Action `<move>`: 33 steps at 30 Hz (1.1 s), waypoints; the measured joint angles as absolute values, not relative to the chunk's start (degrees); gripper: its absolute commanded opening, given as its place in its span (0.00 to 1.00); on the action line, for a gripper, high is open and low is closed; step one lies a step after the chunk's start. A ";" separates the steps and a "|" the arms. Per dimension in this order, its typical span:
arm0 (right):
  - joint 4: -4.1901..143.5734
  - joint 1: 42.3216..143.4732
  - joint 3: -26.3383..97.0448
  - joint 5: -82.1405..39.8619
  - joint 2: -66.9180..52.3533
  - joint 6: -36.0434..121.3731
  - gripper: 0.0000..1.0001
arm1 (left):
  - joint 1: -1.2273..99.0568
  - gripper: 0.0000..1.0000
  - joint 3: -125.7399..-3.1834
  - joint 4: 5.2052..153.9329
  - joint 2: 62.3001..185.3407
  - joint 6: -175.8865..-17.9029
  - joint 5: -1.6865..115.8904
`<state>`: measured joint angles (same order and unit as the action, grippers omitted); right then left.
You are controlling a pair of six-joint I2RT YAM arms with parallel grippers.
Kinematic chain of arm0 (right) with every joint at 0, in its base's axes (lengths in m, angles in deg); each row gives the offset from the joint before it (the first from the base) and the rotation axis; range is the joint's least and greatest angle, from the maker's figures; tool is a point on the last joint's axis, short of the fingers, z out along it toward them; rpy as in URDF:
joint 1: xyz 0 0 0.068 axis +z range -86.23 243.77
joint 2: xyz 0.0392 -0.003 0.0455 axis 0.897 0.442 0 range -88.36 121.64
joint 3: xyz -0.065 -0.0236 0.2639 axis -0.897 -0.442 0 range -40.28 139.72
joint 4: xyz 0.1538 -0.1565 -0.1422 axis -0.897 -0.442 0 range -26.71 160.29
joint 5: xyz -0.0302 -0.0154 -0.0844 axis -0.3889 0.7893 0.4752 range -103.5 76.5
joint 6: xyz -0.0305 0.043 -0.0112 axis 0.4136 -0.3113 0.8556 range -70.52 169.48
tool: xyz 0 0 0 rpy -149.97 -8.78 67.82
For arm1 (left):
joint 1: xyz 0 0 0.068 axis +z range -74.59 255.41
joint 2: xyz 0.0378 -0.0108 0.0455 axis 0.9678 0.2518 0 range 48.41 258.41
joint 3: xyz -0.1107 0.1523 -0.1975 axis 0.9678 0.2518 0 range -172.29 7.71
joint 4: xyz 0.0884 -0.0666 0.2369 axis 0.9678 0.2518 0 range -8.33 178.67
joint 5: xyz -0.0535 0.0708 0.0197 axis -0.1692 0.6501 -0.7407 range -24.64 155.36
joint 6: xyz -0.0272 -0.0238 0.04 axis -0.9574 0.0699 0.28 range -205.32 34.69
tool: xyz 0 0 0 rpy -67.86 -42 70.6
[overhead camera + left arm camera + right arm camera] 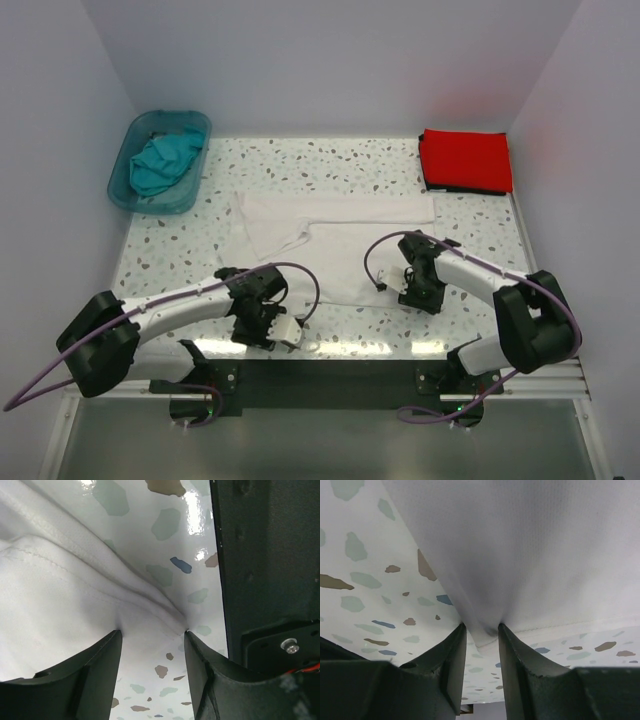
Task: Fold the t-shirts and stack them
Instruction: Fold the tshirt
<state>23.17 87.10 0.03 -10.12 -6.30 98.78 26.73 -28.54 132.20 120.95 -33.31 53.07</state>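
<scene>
Clearly the fold of the white t-shirt (335, 235) is the step in hand, and it looks to be only beginning, judging by how flat the cloth lies. At the far left the teal t-shirt (165, 160) sits crumpled inside the tub (118, 182), not yet dealt with. Nearer, the left gripper (152, 632) is down at the near left sleeve of the white t-shirt. Its jaws stand fairly wide, one to each side of a bunched ridge of cloth, with bare table (200, 250) showing in the gap, so it appears to straddle the sleeve and not to clamp it. The white t-shirt is spread across the middle of the table, collar end left and hem right. At its near right corner the right gripper (481, 626) has its jaws narrow and pinched on the cloth, which tents away from the tips. At the far right the red t-shirt (465, 160) lies folded, well apart from both arms. The next move probably calls for the left jaws to close on the sleeve, so that both corners can be carried together toward the far edge without the cloth slipping or skewing.
</scene>
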 measured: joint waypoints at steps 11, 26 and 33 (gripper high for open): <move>24.92 87.39 -0.67 -6.21 -6.15 97.93 0.00 | 25.35 0.12 -26.90 126.25 121.12 -35.60 56.96; 13.99 87.08 3.14 -11.78 -16.73 100.05 0.00 | 35.86 0.00 -44.56 141.70 117.23 -34.71 47.10; 9.30 82.36 12.25 -14.49 -10.56 103.50 0.00 | 46.97 0.00 -57.04 145.44 125.76 -29.48 45.07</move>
<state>9.30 82.36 12.25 -14.49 -10.56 103.50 46.97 -57.04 145.44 125.76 -29.48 45.07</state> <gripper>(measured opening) 0.010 0.021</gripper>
